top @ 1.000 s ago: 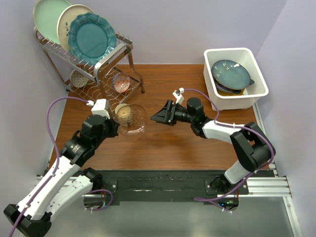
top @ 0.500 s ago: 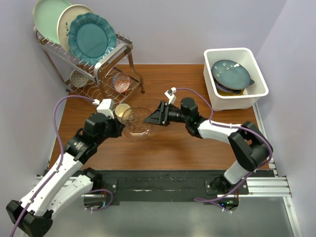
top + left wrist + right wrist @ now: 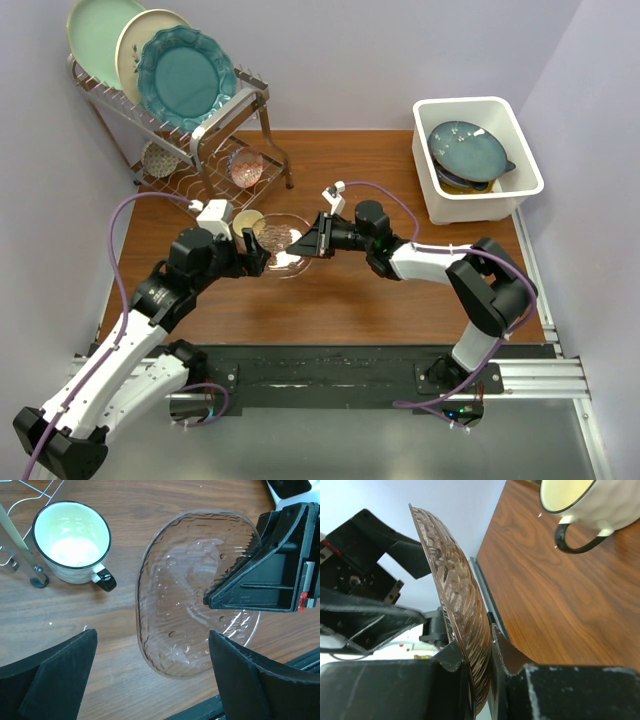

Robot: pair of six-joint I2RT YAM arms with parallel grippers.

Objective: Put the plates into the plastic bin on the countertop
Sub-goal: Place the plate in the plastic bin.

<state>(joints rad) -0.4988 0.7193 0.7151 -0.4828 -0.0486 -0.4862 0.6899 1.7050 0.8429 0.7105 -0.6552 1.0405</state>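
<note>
The right gripper (image 3: pixel 303 243) is now closed on the rim of the clear, ripple-textured glass plate (image 3: pixel 185 590). In the right wrist view the edge sits tight between its two fingers. One second ago this gripper was only a little apart from the plate and open. Half a second ago it was just beside the rim, and now it has reached it.

The left gripper (image 3: pixel 152 631), which carried the plate before, faces the right one across the plate. Its fingers stand wide apart on either side of the near rim, and I see neither of them touching the glass. The left arm has also moved a little toward the middle of the reddish-brown wooden bench (image 3: pixel 400 290). Whether the plate touches the bench, I cannot tell.

Just beyond the left gripper stands the small cream cup with black rim and handle (image 3: pixel 71 540), near the plate but apart from it.

Well apart from the right gripper, far behind its arm, the white rectangular plastic bin (image 3: pixel 478 200) stays in the same place, with a dark teal plate (image 3: pixel 468 150) lying tilted inside.
</note>
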